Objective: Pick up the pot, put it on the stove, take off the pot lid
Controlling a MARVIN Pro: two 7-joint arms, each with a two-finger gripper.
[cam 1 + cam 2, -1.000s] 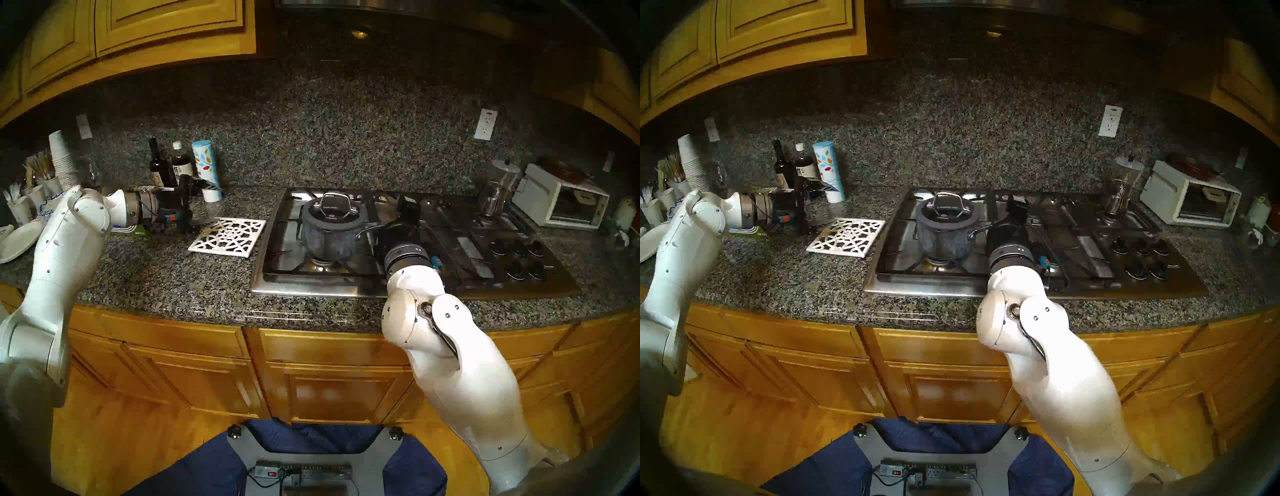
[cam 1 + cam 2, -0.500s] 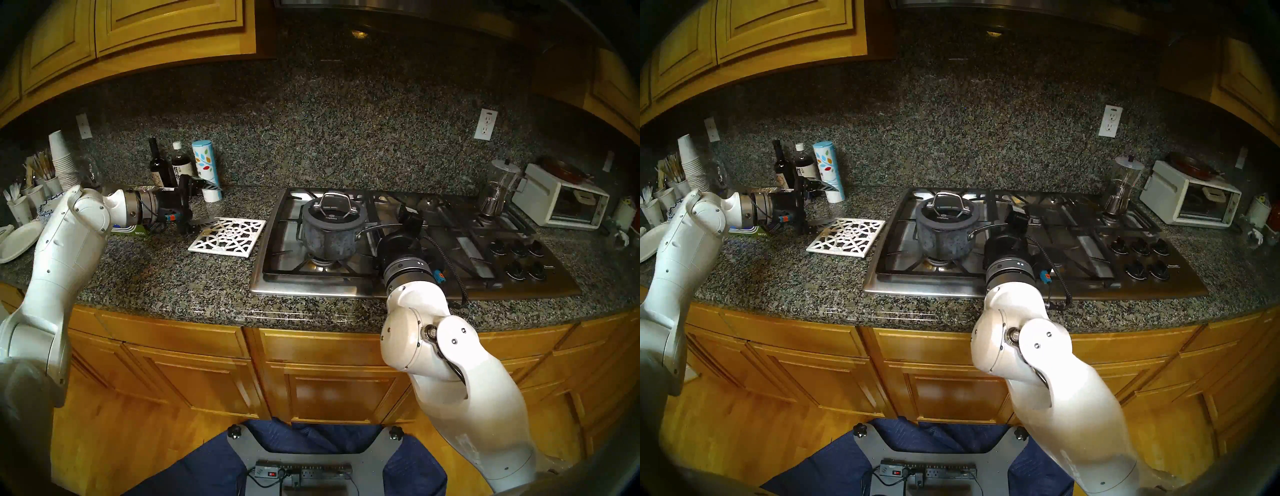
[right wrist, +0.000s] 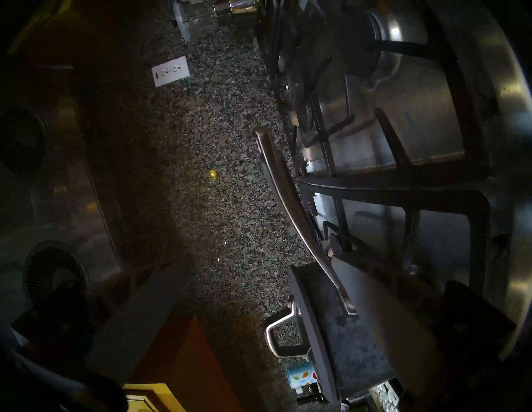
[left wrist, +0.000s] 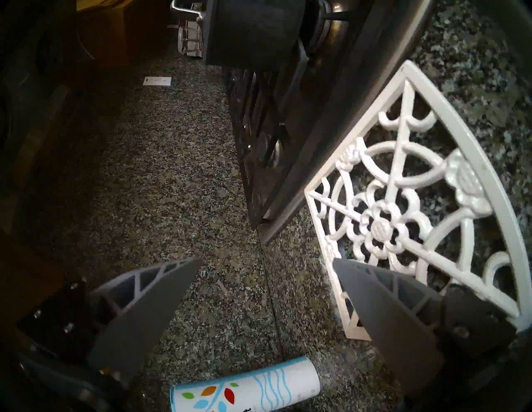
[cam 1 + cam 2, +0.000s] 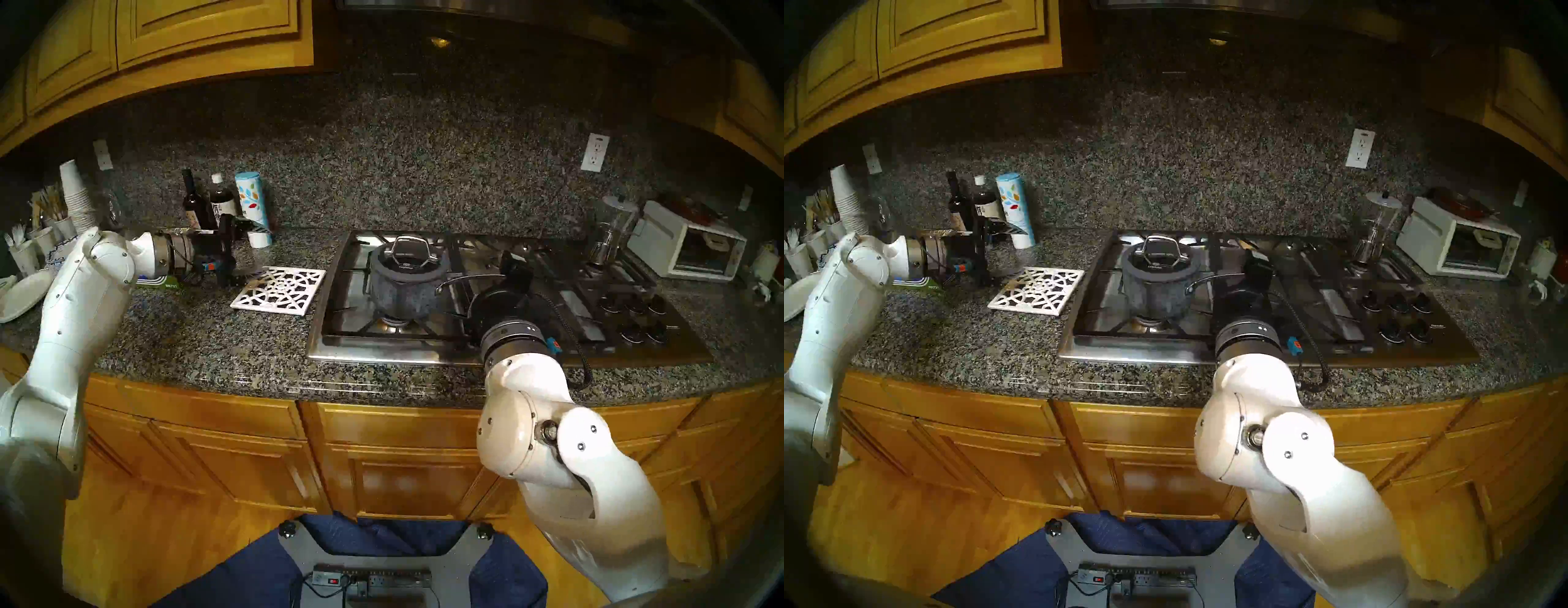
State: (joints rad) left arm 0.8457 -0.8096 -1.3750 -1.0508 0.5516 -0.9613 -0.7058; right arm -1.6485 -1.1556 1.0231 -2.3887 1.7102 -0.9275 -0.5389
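Observation:
The dark-grey pot (image 5: 403, 293) (image 5: 1157, 293) stands on the front left burner of the stove (image 5: 382, 352) (image 5: 1144, 352). The pot lid (image 5: 405, 257) (image 5: 1159, 259) sits on it, silver loop up. The pot's slim handle (image 5: 471, 278) points right. My right gripper (image 5: 513, 271) (image 5: 1259, 271) (image 3: 256, 263) is open at the handle's tip. In the right wrist view the handle (image 3: 288, 195) runs close by one finger, jaws wide apart and not gripping it. My left gripper (image 5: 244, 250) (image 4: 266, 260) is open and empty over the counter, left of the stove.
A white lattice trivet (image 5: 280, 291) (image 4: 403, 201) lies between my left gripper and the stove. Bottles (image 5: 199, 204) and a tall canister (image 5: 252, 204) stand behind it. A glass coffee maker (image 5: 611, 229), a toaster oven (image 5: 687, 246) and the black knobs (image 5: 636, 314) are at the right.
My right arm has drawn back toward the front right, away from the pot, baring more of the handle. Pot, lid and left arm have stayed put.

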